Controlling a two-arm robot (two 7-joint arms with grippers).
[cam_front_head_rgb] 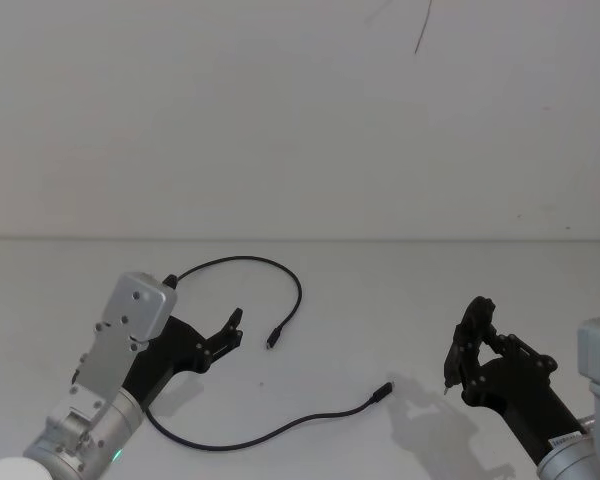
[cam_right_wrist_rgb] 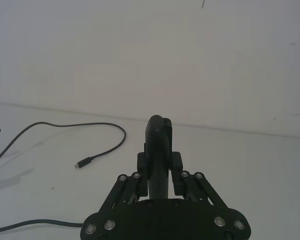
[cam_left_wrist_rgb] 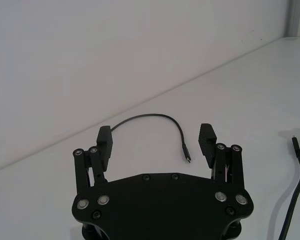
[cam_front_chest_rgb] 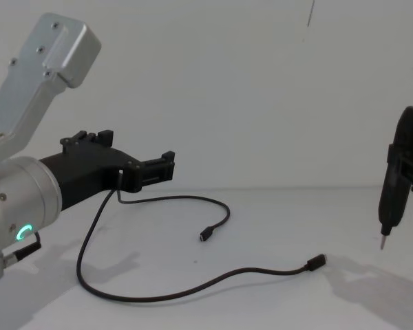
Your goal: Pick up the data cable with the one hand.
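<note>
Pickup not started: right gripper (cam_front_head_rgb: 468, 352) parked lower right; left gripper (cam_front_head_rgb: 230, 330), lower left, hovers over the table (cam_front_head_rgb: 400, 300), jaws apart, empty. Beyond it the data cable (cam_front_head_rgb: 300, 292) lies slack mid-frame, one plug near the fingertips. Left for you: descend, clamp, lift.

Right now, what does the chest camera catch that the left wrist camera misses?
Chest view, not the left wrist view: the right gripper holding a pointed tool, and the green ring light on the left wrist. Left wrist view, not the chest view: the open left gripper head-on, with the gap between its pads. Both: the cable lying on the table.
</note>
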